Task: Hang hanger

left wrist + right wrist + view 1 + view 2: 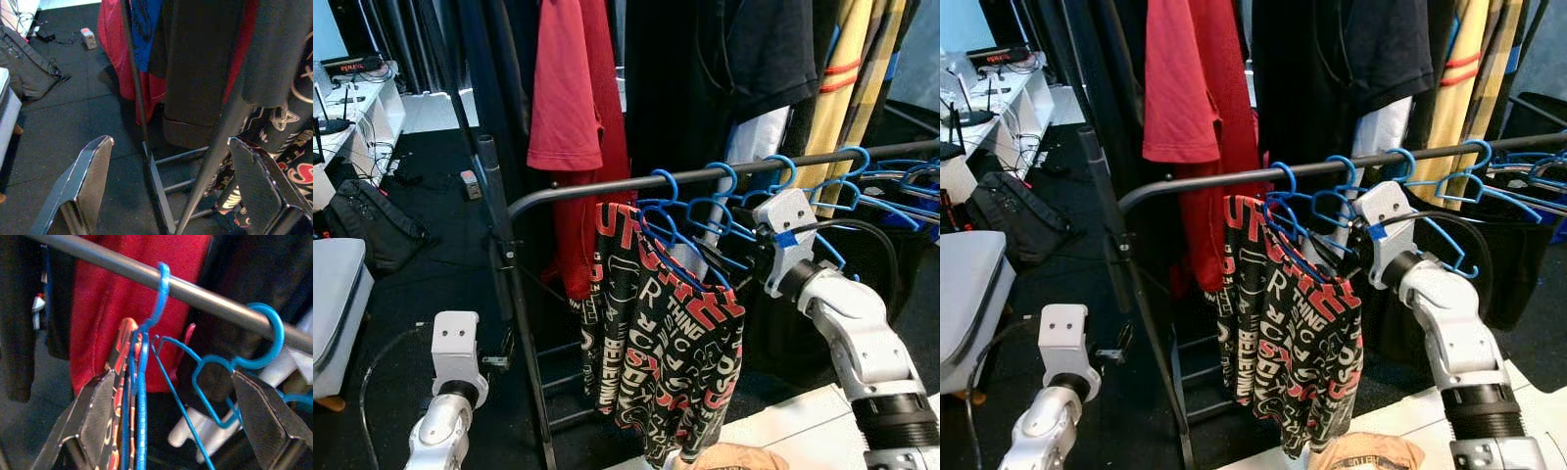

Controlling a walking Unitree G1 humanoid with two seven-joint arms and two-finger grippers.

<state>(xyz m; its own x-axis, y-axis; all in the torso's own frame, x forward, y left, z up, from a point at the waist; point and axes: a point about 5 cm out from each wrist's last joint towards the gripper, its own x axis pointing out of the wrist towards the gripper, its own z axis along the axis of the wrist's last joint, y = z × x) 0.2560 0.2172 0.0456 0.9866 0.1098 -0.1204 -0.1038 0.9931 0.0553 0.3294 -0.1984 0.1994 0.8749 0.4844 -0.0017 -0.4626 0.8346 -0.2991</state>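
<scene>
Hanger (159, 298) hooked over rail (215, 296), right gripper (171, 396) jaws spread beside it, left gripper (171, 186) jaws spread, idle; withdrawal risks snagging neighbouring hangers and unhooking it.

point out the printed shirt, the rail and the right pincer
printed shirt (671, 352): left eye view, on the middle of the lettered black cloth.
rail (607, 188): left eye view, on the bare grey bar left of the blue hooks.
right pincer (171, 401): right wrist view, midway between the fingertips.
</scene>
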